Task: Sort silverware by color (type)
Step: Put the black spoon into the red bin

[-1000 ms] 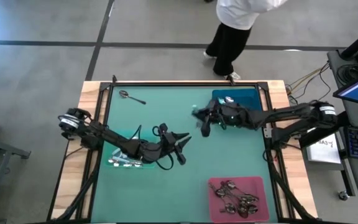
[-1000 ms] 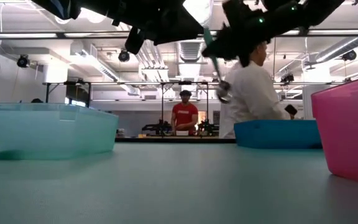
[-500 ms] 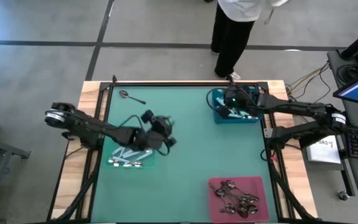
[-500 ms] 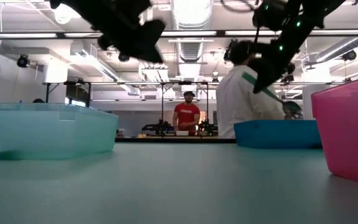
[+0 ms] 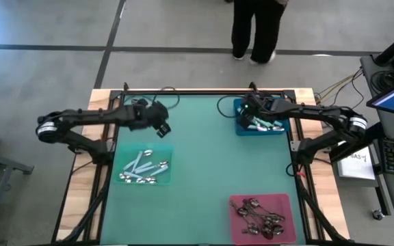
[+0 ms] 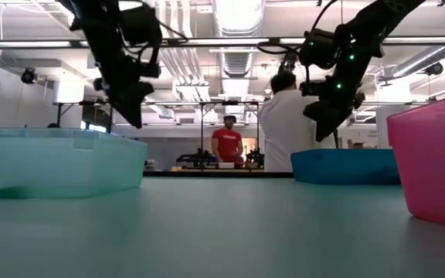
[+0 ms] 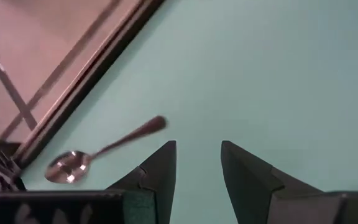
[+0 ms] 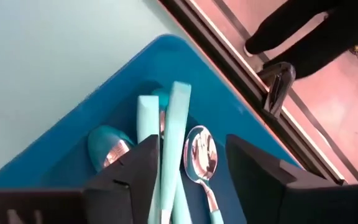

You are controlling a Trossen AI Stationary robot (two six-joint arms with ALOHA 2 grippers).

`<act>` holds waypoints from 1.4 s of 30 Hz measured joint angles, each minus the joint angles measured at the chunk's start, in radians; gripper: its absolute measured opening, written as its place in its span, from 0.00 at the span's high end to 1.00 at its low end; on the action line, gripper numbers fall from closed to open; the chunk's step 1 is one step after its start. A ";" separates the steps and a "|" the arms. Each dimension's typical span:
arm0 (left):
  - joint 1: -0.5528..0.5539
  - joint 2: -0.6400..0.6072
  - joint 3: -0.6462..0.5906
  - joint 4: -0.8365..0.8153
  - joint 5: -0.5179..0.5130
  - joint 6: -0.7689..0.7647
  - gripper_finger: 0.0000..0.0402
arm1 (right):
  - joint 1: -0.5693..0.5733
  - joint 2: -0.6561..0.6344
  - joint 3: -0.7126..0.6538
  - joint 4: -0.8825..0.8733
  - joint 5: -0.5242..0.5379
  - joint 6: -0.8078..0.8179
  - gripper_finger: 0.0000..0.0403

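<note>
We see the left tool (image 7: 197, 163) open and empty just beside a silver spoon (image 7: 101, 152) on the counter (image 7: 278, 74); the right tool (image 8: 191, 168), also open, hangs over teal spoons (image 8: 178, 134).

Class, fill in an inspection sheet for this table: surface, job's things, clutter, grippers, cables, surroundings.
Surface: green mat.
Job's things: loose spoon near far left corner; spoons in clear tray, blue tray, pink tray.
Clutter: nothing seen.
Grippers: left gripper open above loose spoon; right gripper open over blue tray.
Cables: bundle right of the table.
Surroundings: person beyond far edge.
</note>
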 joint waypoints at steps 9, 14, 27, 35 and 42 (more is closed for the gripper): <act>0.194 0.035 0.000 0.012 0.059 0.663 0.72 | 0.002 -0.005 0.004 -0.019 -0.002 0.003 0.55; 0.265 0.066 0.000 0.043 0.183 0.889 0.72 | 0.002 -0.005 0.004 -0.019 -0.012 0.003 0.56; 0.468 0.279 0.027 0.064 0.283 1.017 0.72 | 0.002 -0.006 0.004 -0.007 -0.011 -0.036 0.56; 0.536 0.418 0.111 0.068 0.284 1.076 0.72 | 0.002 -0.006 0.004 0.015 -0.011 -0.049 0.57; 0.577 0.532 0.227 -0.058 0.339 1.106 0.72 | 0.002 -0.006 0.004 0.013 -0.011 -0.056 0.57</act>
